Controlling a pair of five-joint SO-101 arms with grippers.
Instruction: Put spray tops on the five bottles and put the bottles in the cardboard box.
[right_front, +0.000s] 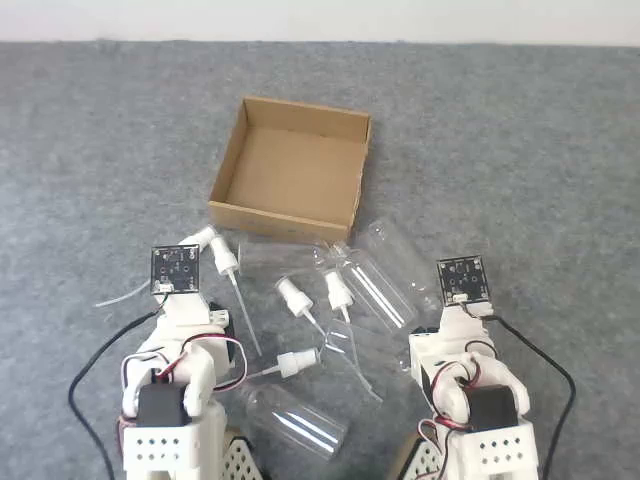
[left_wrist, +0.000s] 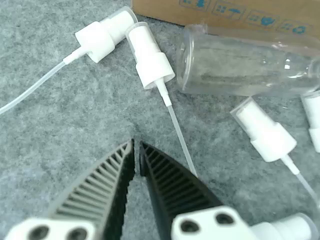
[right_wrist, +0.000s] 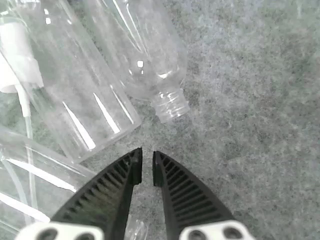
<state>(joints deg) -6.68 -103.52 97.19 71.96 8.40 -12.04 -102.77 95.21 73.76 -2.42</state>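
Evidently, the left gripper (left_wrist: 136, 146) and right gripper (right_wrist: 146, 152) were held nearly closed and empty. The clear bottle (right_wrist: 145, 55), judged light and slippery, was best gripped at its neck (right_wrist: 170, 105).

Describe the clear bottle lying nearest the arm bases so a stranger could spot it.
Find the cardboard box at the far side of the grey mat. Come back past the scattered spray tops and bottles towards the two arm bases. This bottle lies alone between them; the others lie farther up, towards the box.
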